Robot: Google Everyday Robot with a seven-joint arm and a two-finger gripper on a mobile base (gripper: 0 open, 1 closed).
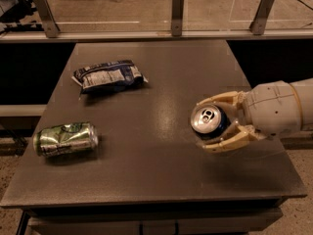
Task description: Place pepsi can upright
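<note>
The pepsi can point(210, 121), dark blue with a silver top and pull tab, is held at a tilt with its top facing the camera, at the right of the dark table point(146, 170). My gripper point(217, 122) comes in from the right and is shut on the can, one cream finger above it and one below. Whether the can touches the table surface cannot be told.
A green-silver can point(66, 138) lies on its side at the table's front left. A dark blue chip bag point(108, 75) lies at the back left. A glass rail with metal posts point(177, 6) runs behind the table.
</note>
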